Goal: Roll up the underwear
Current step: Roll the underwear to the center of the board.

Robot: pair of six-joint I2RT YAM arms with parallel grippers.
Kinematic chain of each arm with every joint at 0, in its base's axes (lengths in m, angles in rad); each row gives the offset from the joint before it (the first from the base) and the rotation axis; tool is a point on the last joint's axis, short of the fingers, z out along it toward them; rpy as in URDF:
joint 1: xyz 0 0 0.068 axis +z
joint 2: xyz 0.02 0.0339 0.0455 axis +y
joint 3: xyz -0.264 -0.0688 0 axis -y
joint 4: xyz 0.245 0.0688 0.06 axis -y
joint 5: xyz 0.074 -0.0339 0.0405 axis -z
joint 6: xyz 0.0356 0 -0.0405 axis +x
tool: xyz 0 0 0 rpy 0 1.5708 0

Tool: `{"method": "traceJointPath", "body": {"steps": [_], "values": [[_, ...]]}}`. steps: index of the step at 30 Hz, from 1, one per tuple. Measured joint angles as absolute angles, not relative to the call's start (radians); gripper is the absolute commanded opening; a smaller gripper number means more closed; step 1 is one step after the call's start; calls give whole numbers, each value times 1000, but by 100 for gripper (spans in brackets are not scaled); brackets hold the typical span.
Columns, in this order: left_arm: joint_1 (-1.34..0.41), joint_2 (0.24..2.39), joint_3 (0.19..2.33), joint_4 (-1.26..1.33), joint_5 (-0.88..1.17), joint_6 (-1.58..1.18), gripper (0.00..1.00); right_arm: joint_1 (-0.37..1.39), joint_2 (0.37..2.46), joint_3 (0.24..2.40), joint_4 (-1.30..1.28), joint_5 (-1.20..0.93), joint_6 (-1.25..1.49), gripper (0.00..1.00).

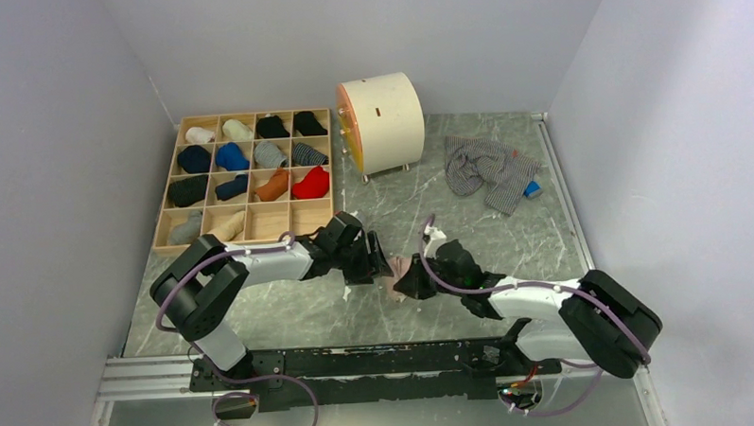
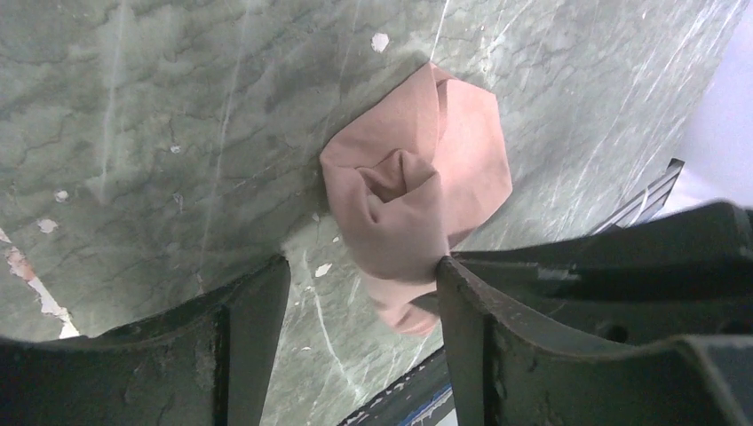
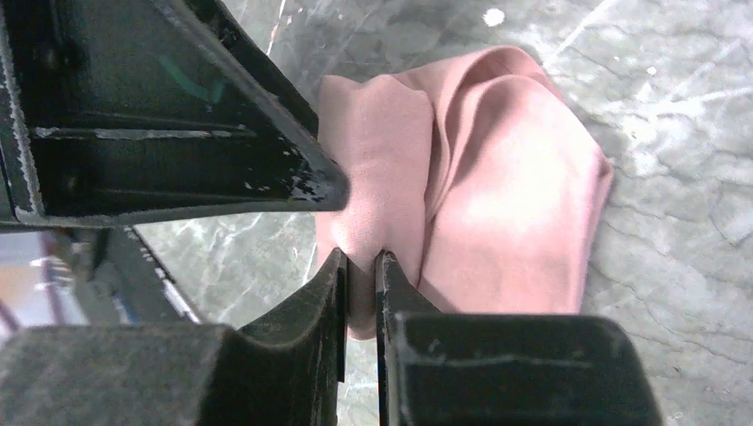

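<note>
Grey walls are enclosing the marbled surface (image 1: 291,311); near its front edge, right jaws are pinching the pink underwear (image 3: 524,195), left jaws gaping around it.

The left arm (image 1: 261,264) and the right arm (image 1: 547,302) are alike: white tubular links between bulky matt-black joint housings, with a lilac cable (image 1: 261,247) looping along the outside of each from base to wrist. Both are bolted to a black rail (image 1: 359,360) backed by silver aluminium framing at the near edge of the worktop (image 1: 358,313). The left gripper (image 2: 360,302) has broad, curved black fingers (image 2: 253,337) scuffed grey, and the right gripper (image 3: 362,266) has narrower black fingers (image 3: 328,293) with pale, worn edges.
</note>
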State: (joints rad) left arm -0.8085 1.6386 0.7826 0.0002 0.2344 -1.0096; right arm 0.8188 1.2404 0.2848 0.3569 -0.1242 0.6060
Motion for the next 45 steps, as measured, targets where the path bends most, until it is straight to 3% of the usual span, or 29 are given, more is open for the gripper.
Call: {"method": "traceJointPath", "body": {"steps": [8,12,16,22,28,33,38,42,45], "values": [[-812,1677,805,33,252,-982,57,612,1293,198,533,-426,691,18],[-817,1731,857,35,255,-966,42,576,1307,210,516,-477,688,33],[-820,1755,882,11,239,-965,38,575,1245,282,337,-450,629,47],[-820,1757,883,8,233,-987,38,656,1081,458,35,-210,502,49],[-820,1757,883,4,229,-996,38,931,1117,546,-91,83,462,48],[-820,1757,886,-2,226,-1002,38,1058,1229,576,-150,255,459,46],[-820,1757,888,-6,223,-1008,44,1083,1317,577,-148,334,452,17],[-822,1757,899,-20,220,-1007,59,1071,1320,566,-117,319,453,10],[-823,1753,910,-23,221,-1005,65,953,1260,477,1,162,472,11]]}}
